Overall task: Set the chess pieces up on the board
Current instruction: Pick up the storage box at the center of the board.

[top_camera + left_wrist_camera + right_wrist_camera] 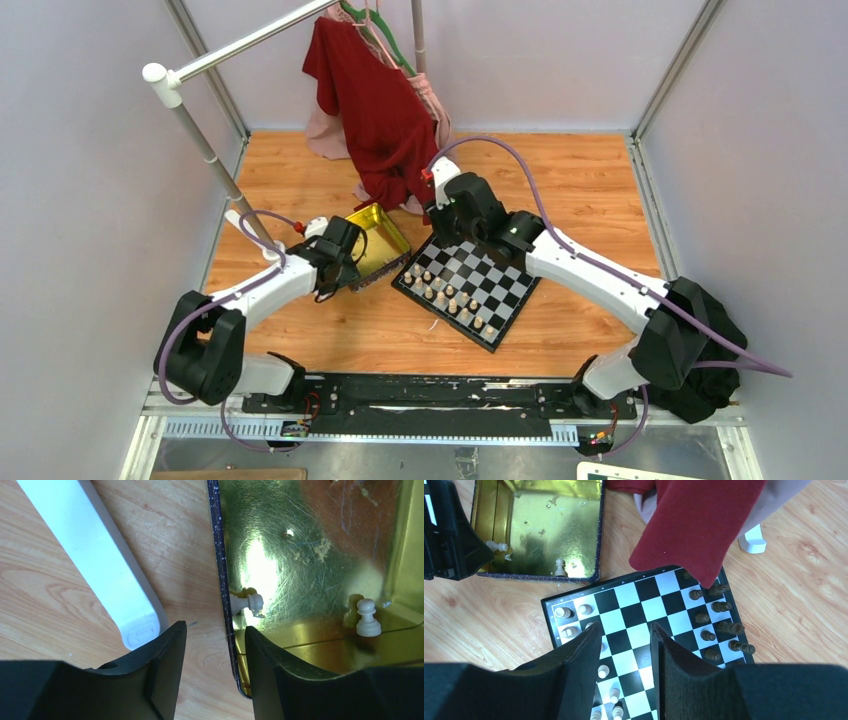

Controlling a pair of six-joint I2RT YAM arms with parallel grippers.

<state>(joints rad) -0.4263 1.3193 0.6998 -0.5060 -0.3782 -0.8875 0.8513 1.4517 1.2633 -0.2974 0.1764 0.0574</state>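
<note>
The board (492, 283) lies at mid-table, its far corner under a red cloth. Cream chess pieces (446, 293) stand along its near-left side (563, 612); dark ones (714, 626) line the opposite side. Two cream pawns remain in the gold tin (377, 238): both lying on their sides. My left gripper (215, 628) is open astride the tin's wall (226, 595), one finger over the wood, the other inside near a lying pawn. My right gripper (625, 626) hovers open and empty above the board's middle (644, 597).
A red garment (380, 110) and a pink one hang from a white rack (215, 160) and drape to the floor behind the board. The rack's foot (100, 555) lies just left of the tin. Grey walls enclose the wooden floor.
</note>
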